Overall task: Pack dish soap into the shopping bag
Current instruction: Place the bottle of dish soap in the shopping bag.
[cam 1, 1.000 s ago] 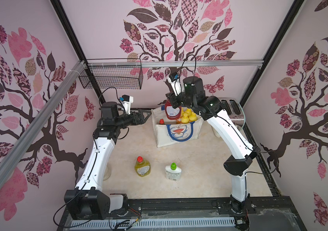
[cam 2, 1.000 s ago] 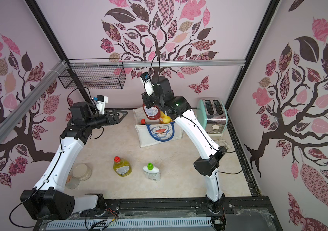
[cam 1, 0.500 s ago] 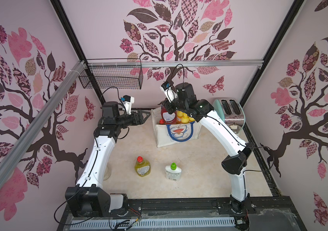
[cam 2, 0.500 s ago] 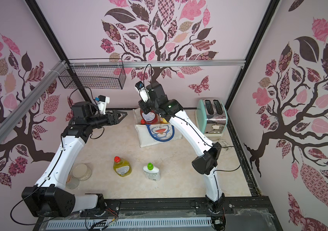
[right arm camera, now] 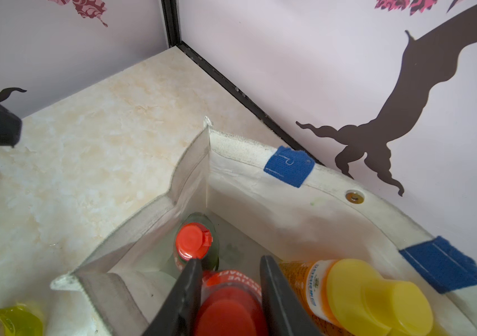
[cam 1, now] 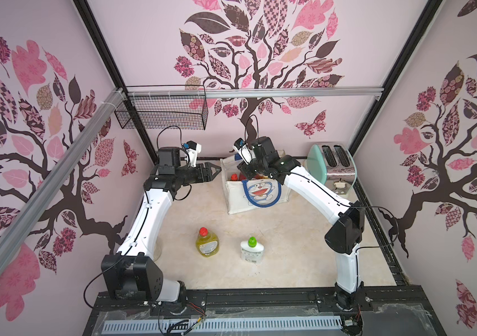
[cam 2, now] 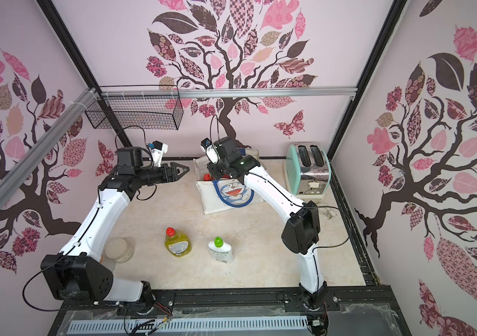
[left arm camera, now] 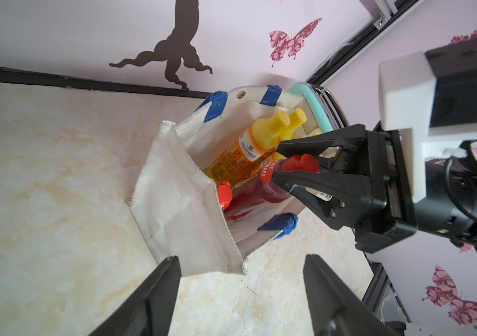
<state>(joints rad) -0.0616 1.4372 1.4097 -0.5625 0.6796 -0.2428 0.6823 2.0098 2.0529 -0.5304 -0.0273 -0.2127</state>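
Hand (left arm camera: 276,162) (the right one), barely open, around red bottle (left arm camera: 256,192)

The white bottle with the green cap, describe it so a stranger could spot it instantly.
Find the white shopping bag with the cartoon cat by the back wall, then look toward the robot's base, where two bottles sit on the tabletop. It's the white bottle on the robot's right; its neighbour, the yellow-green bottle, has a red cap.

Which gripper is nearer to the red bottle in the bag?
Right. The right gripper holds the red bottle inside the shopping bag; the left gripper hangs open beside the bag.
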